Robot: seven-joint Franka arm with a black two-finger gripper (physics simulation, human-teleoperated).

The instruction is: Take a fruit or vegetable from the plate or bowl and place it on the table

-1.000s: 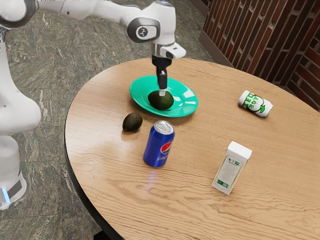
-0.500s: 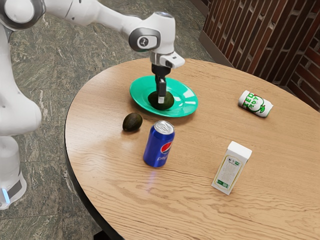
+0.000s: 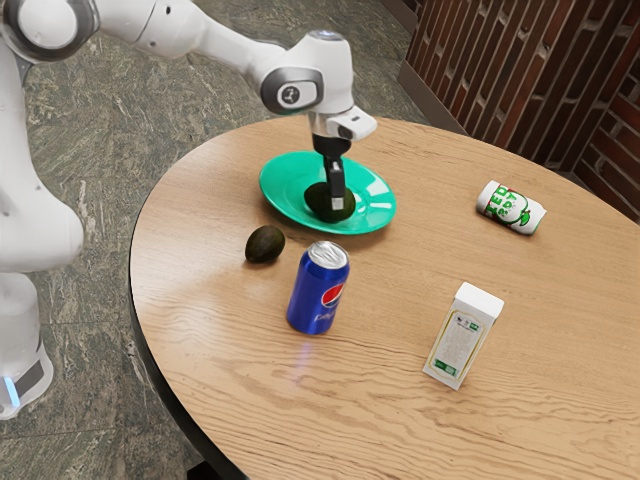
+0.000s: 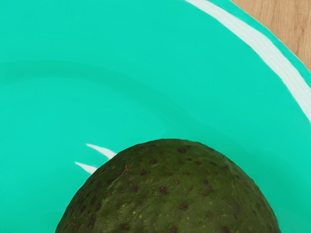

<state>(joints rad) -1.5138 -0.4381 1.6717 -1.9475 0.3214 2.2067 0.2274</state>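
Observation:
The black gripper [image 3: 337, 198] is low over the green plate [image 3: 375, 205], its tip overlapping the avocado [image 3: 318, 204] on the plate. Whether it is gripping the fruit cannot be told, as the far side of the avocado is hidden. Seen from the wrist, the dark green, speckled avocado [image 4: 170, 194] looms just under the hand, with the plate [image 4: 121, 43] around it. A second, smaller avocado [image 3: 265, 244] lies on the table beside the plate.
On the wooden table [image 3: 390, 300], a blue Pepsi can [image 3: 315, 290] stands near the plate. A white carton [image 3: 463, 337] stands toward the exterior view's right, and a white and green can [image 3: 510, 208] lies on its side farther back.
My hand has come down to the avocado and then shifted slightly toward the exterior view's right. The avocado on the plate has moved a little the same way.

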